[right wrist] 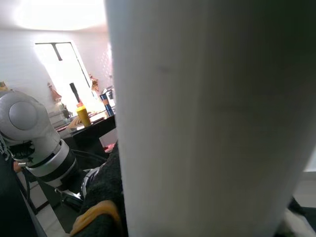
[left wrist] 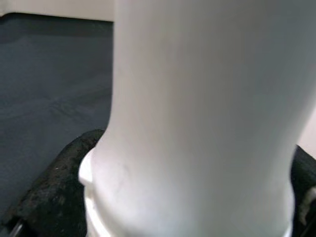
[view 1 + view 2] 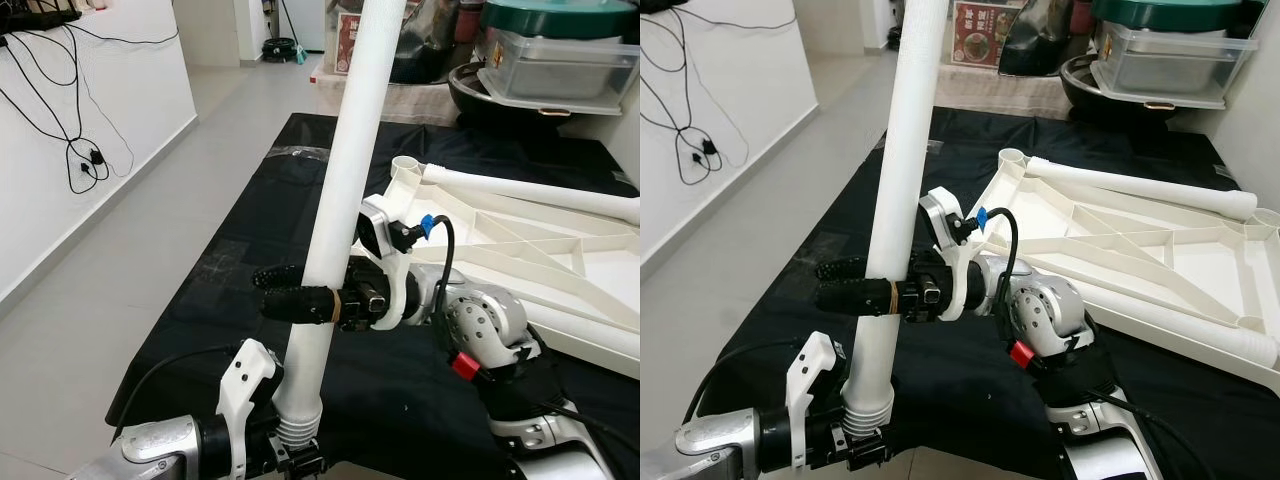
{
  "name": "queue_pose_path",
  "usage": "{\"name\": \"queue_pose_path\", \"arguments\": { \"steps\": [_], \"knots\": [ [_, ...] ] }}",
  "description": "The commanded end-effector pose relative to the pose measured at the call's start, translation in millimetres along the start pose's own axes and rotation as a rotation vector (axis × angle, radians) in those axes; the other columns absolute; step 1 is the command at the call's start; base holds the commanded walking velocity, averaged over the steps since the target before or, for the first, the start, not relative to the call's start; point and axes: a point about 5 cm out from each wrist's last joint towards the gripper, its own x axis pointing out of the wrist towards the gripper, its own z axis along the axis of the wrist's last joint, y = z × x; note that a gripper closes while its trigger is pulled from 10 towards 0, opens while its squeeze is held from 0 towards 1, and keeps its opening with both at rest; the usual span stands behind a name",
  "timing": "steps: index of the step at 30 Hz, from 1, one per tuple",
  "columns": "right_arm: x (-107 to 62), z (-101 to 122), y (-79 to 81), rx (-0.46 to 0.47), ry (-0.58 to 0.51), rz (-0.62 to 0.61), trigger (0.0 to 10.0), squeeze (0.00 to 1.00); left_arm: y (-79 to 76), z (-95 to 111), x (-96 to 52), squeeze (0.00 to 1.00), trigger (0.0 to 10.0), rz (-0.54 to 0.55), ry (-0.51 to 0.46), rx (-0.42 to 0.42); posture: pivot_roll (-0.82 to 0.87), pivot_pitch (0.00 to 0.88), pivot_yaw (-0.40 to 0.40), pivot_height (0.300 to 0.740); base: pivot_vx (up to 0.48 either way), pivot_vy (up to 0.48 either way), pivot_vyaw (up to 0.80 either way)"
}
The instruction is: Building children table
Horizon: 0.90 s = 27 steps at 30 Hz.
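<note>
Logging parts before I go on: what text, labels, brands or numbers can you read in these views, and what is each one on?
No text can be read for certain.
Red poster at the far wall: large pale characters, too blurred to read.
White table leg, held by both the left pincer and right pincer: no markings.
Upturned white tabletop: no label visible.

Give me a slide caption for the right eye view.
Both grippers, left and right, hold a white table leg upright.
</note>
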Motion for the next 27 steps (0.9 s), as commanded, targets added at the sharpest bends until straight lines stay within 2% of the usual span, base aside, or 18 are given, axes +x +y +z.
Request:
{"name": "queue_pose_path", "arguments": {
  "steps": [1, 6, 13, 15, 18, 20, 22, 23, 24, 26, 27],
  "knots": [
    [0.8, 7.6, -0.8, -0.034, -0.023, 0.005, 0.0, 0.0, 5.1, -2.1, -1.8, 0.0, 10.0, 0.03, 0.01, -0.004, 0.09, 0.085, 0.013, 0.74, 0.0, 0.0, 0.0],
    [-12.6, 28.4, -12.5, -0.109, -0.062, -0.096, 0.0, 0.0, 20.3, -7.0, -11.5, 0.0, 10.0, 0.135, 0.021, 0.015, 0.09, 0.085, 0.015, 0.74, 0.0, 0.0, 0.0],
    [-21.0, 41.2, -20.2, -0.166, -0.088, -0.185, 0.0, 0.0, 21.4, -12.9, -14.9, 0.0, 10.0, 0.164, 0.03, 0.017, 0.09, 0.088, 0.014, 0.74, 0.0, 0.0, 0.0],
    [-30.1, 50.6, -32.2, -0.217, -0.123, -0.324, 0.0, 0.0, 18.7, -16.4, -14.3, 0.0, 10.0, 0.188, 0.026, 0.019, 0.09, 0.088, 0.013, 0.74, 0.0, 0.0, 0.0],
    [-34.3, 54.9, -37.7, -0.235, -0.144, -0.385, 0.0, 0.0, 16.4, -18.0, -13.2, 0.0, 10.0, 0.192, 0.024, 0.018, 0.09, 0.09, 0.011, 0.74, 0.0, 0.0, 0.0],
    [-42.9, 68.1, -60.2, -0.313, -0.212, -0.685, 0.0, 0.0, 16.5, -10.2, -4.7, 0.0, 10.0, 0.267, -0.046, 0.071, 0.08, 0.096, 0.01, 0.74, 0.0, 0.0, 0.0],
    [-42.9, 68.1, -60.2, -0.313, -0.212, -0.685, 0.0, 0.0, 16.5, -10.2, -4.7, 0.0, 10.0, 0.267, -0.046, 0.071, 0.08, 0.096, 0.01, 0.74, 0.0, 0.0, 0.0],
    [-45.8, 71.7, -66.8, -0.336, -0.232, -0.785, 0.0, 0.0, 17.1, -6.7, -1.6, 0.0, 10.0, 0.299, -0.077, 0.086, 0.08, 0.096, 0.01, 0.74, 0.0, 0.0, 0.0],
    [-45.8, 71.7, -66.8, -0.336, -0.232, -0.785, 0.0, 0.0, 17.1, -6.7, -1.6, 0.0, 10.0, 0.299, -0.077, 0.086, 0.08, 0.096, 0.01, 0.74, 0.0, 0.0, 0.0],
    [-47.6, 77.1, -76.7, -0.409, -0.266, -0.976, 0.0, 0.0, 22.8, 4.0, 12.9, 0.0, 10.0, 0.416, -0.174, 0.123, 0.08, 0.099, -0.002, 0.74, 0.0, 0.0, 0.0],
    [-47.6, 77.1, -76.7, -0.409, -0.266, -0.976, 0.0, 0.0, 22.8, 4.0, 12.9, 0.0, 10.0, 0.416, -0.174, 0.123, 0.08, 0.099, -0.002, 0.74, 0.0, 0.0, 0.0]
  ]
}}
